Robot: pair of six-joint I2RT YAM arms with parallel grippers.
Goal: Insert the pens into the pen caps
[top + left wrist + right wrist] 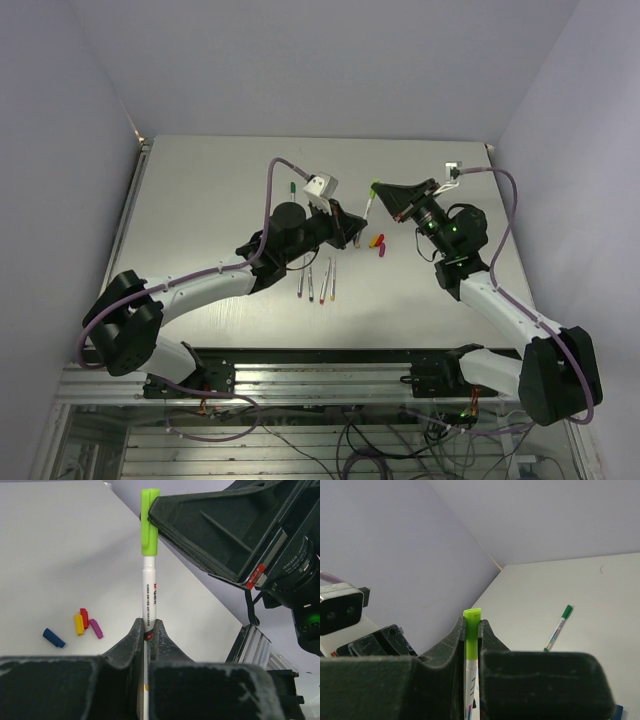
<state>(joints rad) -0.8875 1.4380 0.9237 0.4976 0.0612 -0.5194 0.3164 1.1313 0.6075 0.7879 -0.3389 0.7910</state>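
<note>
The pen [150, 595] stands in the middle of the left wrist view, its tip inside the green cap [149, 522]. The left gripper [148, 630] pinches the pen, and the right gripper [471, 628] pinches the cap. I think one straight push comes next. Both meet up high, in the middle of the top view.

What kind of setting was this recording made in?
Probably a lab robot cell, not a home or office: a plain white table boxed in by blank walls, left arm and right arm bolted to an aluminium frame, loose cables underneath.
</note>
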